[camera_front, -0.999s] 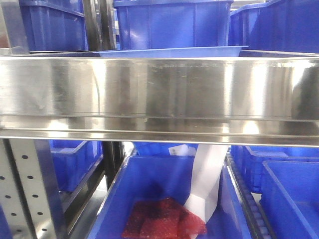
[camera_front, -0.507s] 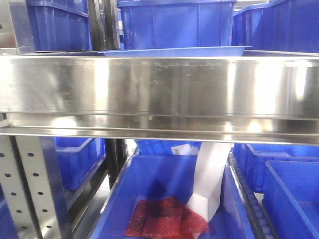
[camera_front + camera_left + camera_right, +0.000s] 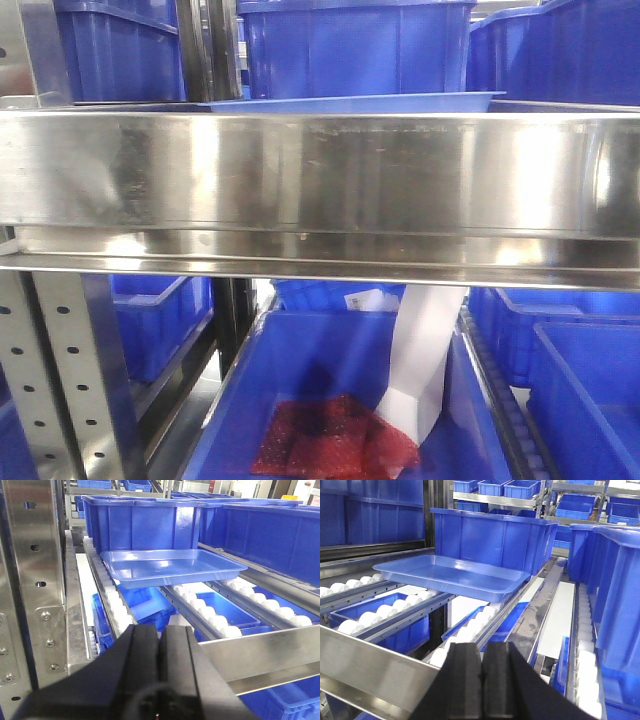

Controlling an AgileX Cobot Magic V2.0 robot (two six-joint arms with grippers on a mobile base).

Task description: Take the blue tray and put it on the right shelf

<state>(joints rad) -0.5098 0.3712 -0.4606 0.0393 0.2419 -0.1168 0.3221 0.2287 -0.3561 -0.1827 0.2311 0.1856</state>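
Front view: shelf (image 3: 320, 180), stainless steel, broad reflective front rail spanning the frame; perforated grey upright (image 3: 60, 380) at lower left. Tray (image 3: 350, 102), light blue, shallow, only its near rim showing just above the rail, a deep blue bin (image 3: 355, 45) directly behind it. Below the rail: another blue bin (image 3: 300, 370) holding a red mesh bag (image 3: 330, 440) and a white paper piece (image 3: 420, 360) leaning upright against it. Left wrist view: left gripper (image 3: 160, 650), black, jaws pressed fully together with nothing between them, low in frame and in front of the rail (image 3: 270, 650). Tray (image 3: 172, 566) rests on the white roller tracks (image 3: 200, 610), near the shelf front, tilted slightly, empty inside; dark blue bin (image 3: 145, 522) touching or just behind its far edge, which of the two cannot be told. Steel post with bolts (image 3: 37, 555) at left. Right wrist view: right gripper (image 3: 482, 680), black, jaws likewise closed flat against each other and holding nothing, apart from the tray (image 3: 455, 575). Tray sits across two roller lanes (image 3: 390, 607), bin (image 3: 490, 535) behind it; further blue bins (image 3: 615, 580) on the lane to the right, and lower-level bins visible through the rollers.
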